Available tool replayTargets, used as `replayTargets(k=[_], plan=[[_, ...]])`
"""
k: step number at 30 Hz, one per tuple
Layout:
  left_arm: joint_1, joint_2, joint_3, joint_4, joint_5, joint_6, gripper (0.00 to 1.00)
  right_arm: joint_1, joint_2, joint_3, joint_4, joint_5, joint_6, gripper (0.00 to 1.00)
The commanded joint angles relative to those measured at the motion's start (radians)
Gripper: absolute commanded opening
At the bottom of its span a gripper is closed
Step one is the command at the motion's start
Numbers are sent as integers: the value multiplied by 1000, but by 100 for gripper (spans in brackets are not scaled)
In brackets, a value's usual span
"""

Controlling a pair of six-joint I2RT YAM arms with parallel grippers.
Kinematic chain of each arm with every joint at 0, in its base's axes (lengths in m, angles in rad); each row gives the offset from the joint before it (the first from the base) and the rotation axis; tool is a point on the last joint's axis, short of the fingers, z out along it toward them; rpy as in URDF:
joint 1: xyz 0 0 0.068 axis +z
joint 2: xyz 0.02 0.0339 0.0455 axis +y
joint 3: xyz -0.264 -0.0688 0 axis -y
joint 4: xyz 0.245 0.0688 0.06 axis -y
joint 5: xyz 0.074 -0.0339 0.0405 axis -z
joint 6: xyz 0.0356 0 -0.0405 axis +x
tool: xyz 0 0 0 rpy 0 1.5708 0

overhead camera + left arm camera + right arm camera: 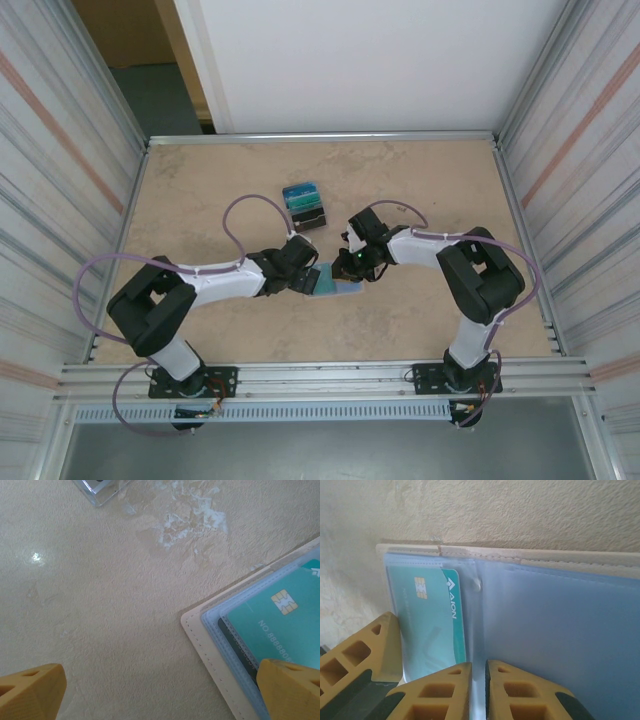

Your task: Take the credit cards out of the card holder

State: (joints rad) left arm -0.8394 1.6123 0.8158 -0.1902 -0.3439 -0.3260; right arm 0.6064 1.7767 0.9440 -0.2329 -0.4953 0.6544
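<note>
The teal card [427,625] in the card holder [560,630] carries the brand name "AION" in white capitals, next to a white angular logo; the word runs along the card's edge. In the left wrist view the same card shows raised characters "NO. 8888"; the digits after those cannot be read.

Teal card [280,625] sits in card holder [196,630]; fingertip [292,687] perhaps touches it.
</note>
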Motion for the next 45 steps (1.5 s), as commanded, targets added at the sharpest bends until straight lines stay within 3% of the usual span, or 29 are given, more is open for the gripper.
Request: replayTargets(k=[1, 28, 45], plan=[[-9, 29, 3, -64, -20, 15, 99, -4, -36, -19, 7, -13, 22, 14], [-12, 37, 14, -75, -8, 21, 99, -9, 42, -14, 60, -55, 33, 13], [-19, 31, 3, -76, 19, 21, 99, -27, 38, -65, 219, -197, 85, 9]])
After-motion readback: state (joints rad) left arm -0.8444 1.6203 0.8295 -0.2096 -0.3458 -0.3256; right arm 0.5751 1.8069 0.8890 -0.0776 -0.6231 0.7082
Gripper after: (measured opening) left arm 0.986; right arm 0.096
